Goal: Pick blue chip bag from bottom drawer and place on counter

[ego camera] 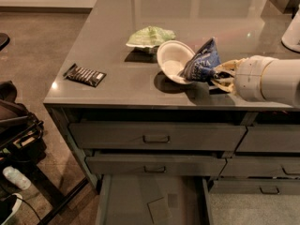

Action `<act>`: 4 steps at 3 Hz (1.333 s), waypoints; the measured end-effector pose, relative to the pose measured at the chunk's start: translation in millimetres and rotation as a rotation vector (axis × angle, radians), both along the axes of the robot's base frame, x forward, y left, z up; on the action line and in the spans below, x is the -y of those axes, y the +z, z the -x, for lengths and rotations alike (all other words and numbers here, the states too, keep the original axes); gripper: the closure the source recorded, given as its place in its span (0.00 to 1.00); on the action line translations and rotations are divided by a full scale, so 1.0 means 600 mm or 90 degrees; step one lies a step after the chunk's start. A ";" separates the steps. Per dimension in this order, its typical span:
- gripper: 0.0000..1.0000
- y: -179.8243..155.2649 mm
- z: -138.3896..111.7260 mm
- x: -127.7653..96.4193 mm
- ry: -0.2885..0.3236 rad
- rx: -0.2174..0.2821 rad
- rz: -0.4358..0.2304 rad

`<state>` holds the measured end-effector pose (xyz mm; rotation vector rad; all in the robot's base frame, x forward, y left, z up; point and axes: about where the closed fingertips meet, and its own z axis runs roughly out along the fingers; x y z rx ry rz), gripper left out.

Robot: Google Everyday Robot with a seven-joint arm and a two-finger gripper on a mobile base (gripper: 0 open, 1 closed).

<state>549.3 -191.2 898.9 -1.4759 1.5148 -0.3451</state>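
Gripper (224, 77) releasing a blue chip bag (201, 62) just above the counter (117, 41).
Bag's long axis runs 7 to 1 o'clock, tip toward 1; gripper at its 4 o'clock; a tilted white bowl (171, 60) touches its 9 o'clock edge.

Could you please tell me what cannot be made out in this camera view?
Bottom drawer: its front is cut off by the lower edge.
Blue chip bag lettering: too small to read.
Gripper, above the counter at right, releasing the bag: its arm is cut by the right edge.
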 end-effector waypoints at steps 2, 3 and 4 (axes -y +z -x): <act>0.13 0.000 0.000 0.000 0.000 0.000 0.000; 0.00 0.000 0.000 0.000 0.000 0.000 0.000; 0.00 0.000 0.000 0.000 0.000 0.000 0.000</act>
